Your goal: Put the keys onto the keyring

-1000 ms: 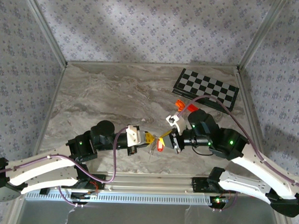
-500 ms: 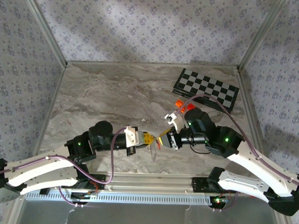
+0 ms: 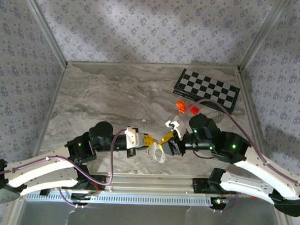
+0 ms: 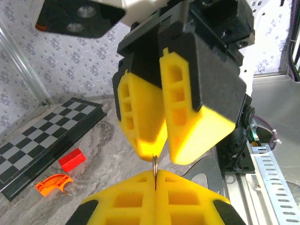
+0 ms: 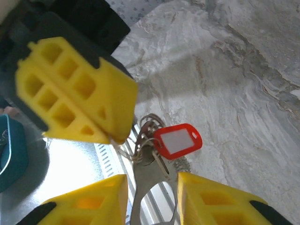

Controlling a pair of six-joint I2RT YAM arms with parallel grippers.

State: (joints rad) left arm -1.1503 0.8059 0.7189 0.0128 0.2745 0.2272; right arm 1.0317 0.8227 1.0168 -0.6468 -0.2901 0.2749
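Observation:
My left gripper (image 3: 149, 140) (image 4: 155, 180) is shut on the thin wire of the keyring (image 5: 146, 127), which shows edge-on between its yellow pads (image 4: 126, 201). From the ring hang a silvery flat key (image 5: 151, 194) with a large hole and a red plastic tag (image 5: 178, 140). In the top view the bundle dangles as a pale shape (image 3: 157, 153) just below the two grippers. My right gripper (image 3: 166, 142) (image 5: 152, 206) faces the left one and stands open. The key hangs between its fingertips, and I cannot tell whether they touch it.
A folded checkerboard (image 3: 207, 90) (image 4: 42, 140) lies at the back right. Two orange-red blocks (image 3: 182, 106) sit in front of it, a red bar (image 4: 71, 159) and an orange curved piece (image 4: 52, 183). The metal front rail (image 3: 152, 196) runs just below the grippers.
The right gripper opened partway, staying about where it was. The key and tag now hang lower, under the left gripper's tips.

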